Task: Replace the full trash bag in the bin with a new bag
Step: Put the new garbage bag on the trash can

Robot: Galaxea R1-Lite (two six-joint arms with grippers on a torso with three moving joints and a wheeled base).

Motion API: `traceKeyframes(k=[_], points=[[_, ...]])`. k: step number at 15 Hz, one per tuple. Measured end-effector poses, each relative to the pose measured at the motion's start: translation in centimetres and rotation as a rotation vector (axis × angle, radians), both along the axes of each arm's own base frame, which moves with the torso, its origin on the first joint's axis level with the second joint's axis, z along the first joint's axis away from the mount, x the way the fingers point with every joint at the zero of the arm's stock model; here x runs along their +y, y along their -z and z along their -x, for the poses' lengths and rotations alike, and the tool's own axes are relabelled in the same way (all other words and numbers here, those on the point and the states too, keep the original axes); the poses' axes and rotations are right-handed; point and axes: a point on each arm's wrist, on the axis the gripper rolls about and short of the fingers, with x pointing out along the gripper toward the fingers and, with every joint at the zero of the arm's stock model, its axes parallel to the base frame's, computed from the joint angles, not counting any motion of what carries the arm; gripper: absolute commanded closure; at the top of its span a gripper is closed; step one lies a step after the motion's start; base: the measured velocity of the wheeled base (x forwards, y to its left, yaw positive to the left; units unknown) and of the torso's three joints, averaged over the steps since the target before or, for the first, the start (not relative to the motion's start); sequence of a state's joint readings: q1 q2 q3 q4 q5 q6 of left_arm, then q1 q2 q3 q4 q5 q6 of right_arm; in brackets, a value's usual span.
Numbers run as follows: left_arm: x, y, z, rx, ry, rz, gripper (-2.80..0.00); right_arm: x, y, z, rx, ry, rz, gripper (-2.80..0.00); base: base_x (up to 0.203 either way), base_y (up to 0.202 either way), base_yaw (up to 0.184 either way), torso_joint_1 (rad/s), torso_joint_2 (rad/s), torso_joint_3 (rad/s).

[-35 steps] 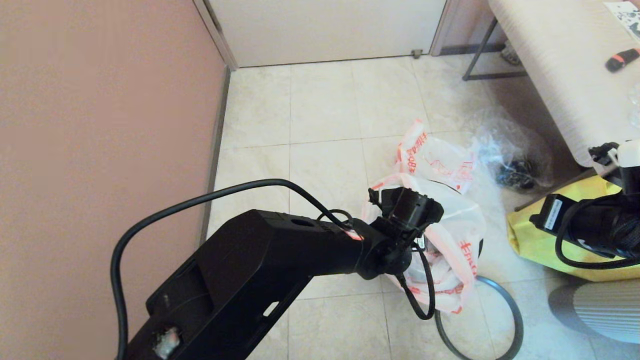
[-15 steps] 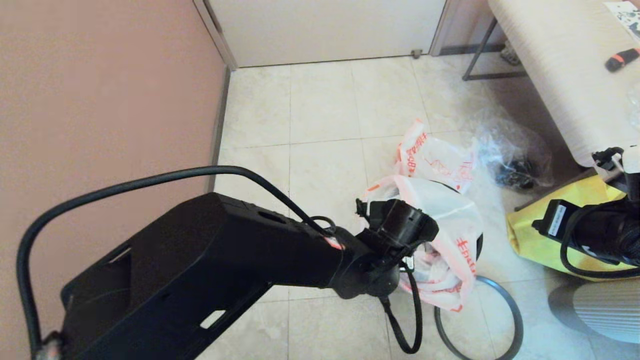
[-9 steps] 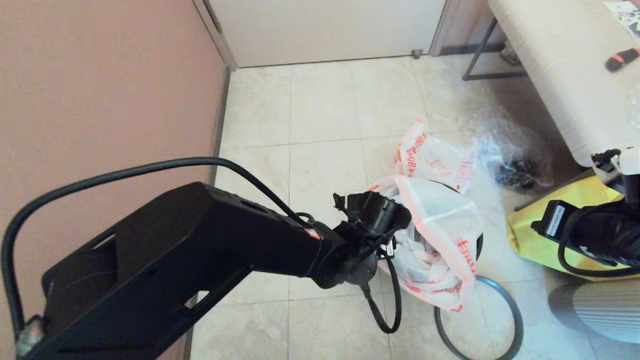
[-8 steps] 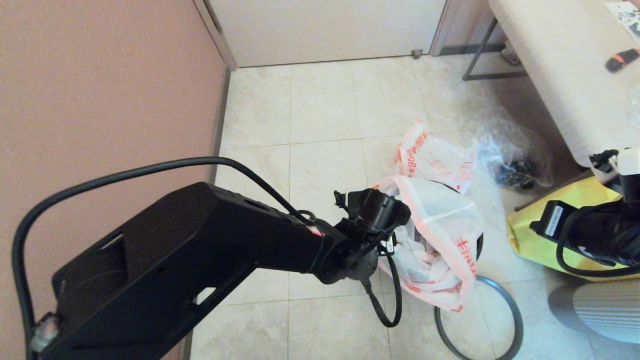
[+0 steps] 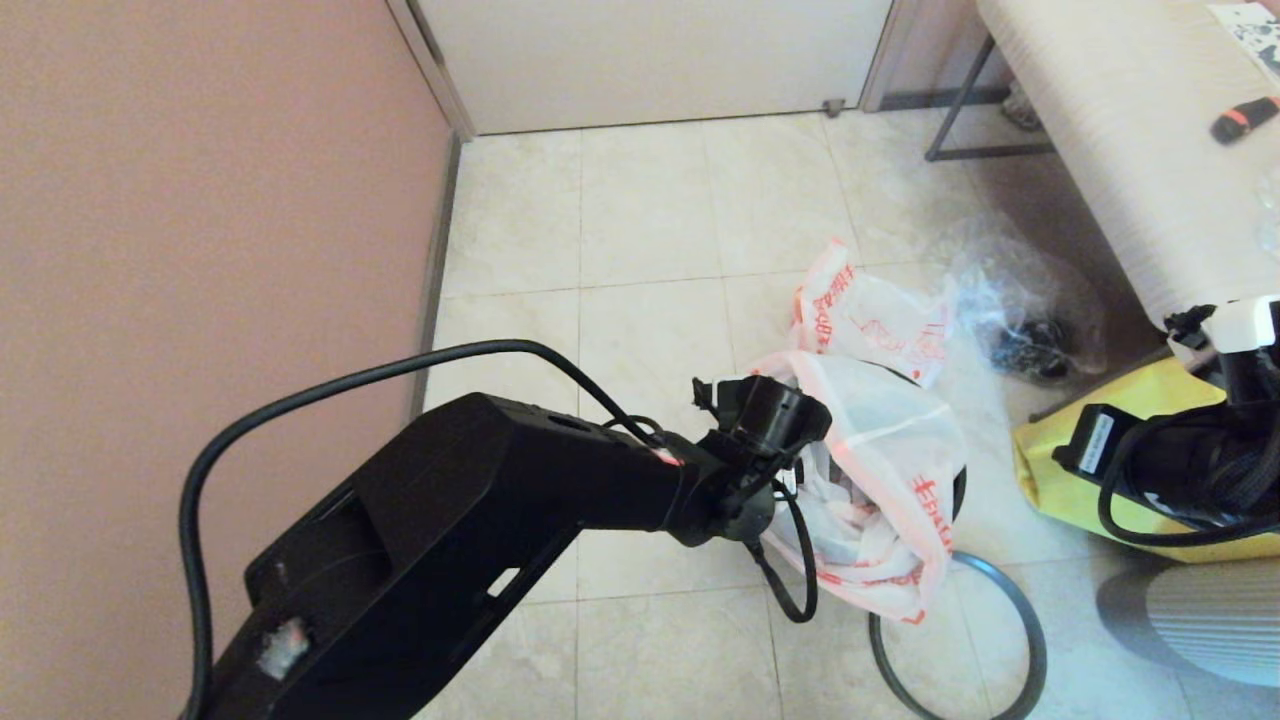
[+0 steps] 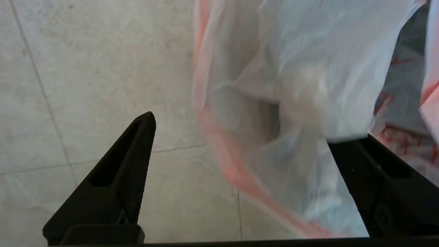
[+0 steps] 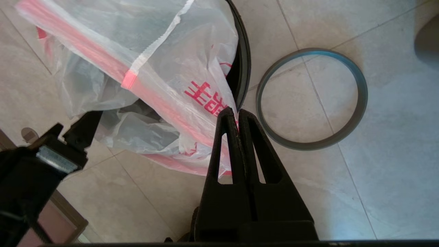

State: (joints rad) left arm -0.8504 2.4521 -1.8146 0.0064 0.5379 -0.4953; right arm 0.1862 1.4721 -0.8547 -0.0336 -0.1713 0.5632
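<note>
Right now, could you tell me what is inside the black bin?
A limp white bag with orange-red print is draped into and over the bin, its folds filling the mouth. The bin's floor is covered by plastic. Its grey hoop lies on the tiles beside it.

Bright even daylight, soft shadows, perhaps motion-blurred new bag (image 6: 274, 103)

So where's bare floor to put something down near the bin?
Free: the tiles between the pink wall and the new bag draped on the bin, up to the door. Crowded: the full trash bag, clear bag, yellow tote and hoop. Left gripper open beside the new bag.
</note>
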Motion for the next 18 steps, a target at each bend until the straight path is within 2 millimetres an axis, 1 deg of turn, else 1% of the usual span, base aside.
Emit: traceKeyframes(k=[2, 5, 9, 10, 13, 18], points=[[-0.8, 0.3, -0.5, 0.002, 0.008, -0.011, -2.8, -0.2, 0.1, -0.1, 0.005, 0.007, -0.001, 0.0, 0.0, 0.0, 0.0, 0.0, 0.0, 0.0], [-1.9, 1.3, -0.8, -0.026, 0.045, -0.024, -2.8, -0.5, 0.2, -0.3, 0.011, 0.005, -0.01, 0.0, 0.0, 0.0, 0.0, 0.0, 0.0, 0.0], [-2.0, 2.8, -1.3, -0.024, 0.05, -0.051, -2.8, -0.5, 0.2, -0.3, 0.011, 0.006, -0.011, 0.0, 0.0, 0.0, 0.0, 0.0, 0.0, 0.0], [-1.9, 3.1, -1.4, -0.025, 0.05, -0.055, 0.0, -0.5, 0.2, -0.3, 0.01, 0.006, -0.01, 0.0, 0.0, 0.0, 0.0, 0.0, 0.0, 0.0], [-1.9, 3.5, -1.7, -0.039, 0.059, -0.071, 0.0, -0.5, 0.1, -0.3, 0.006, 0.005, -0.01, 0.0, 0.0, 0.0, 0.0, 0.0, 0.0, 0.0], [-2.5, 3.7, -1.2, -0.044, 0.084, -0.081, 0.0, -0.5, 0.0, -0.2, 0.002, 0.005, -0.011, 0.0, 0.0, 0.0, 0.0, 0.0, 0.0, 0.0]])
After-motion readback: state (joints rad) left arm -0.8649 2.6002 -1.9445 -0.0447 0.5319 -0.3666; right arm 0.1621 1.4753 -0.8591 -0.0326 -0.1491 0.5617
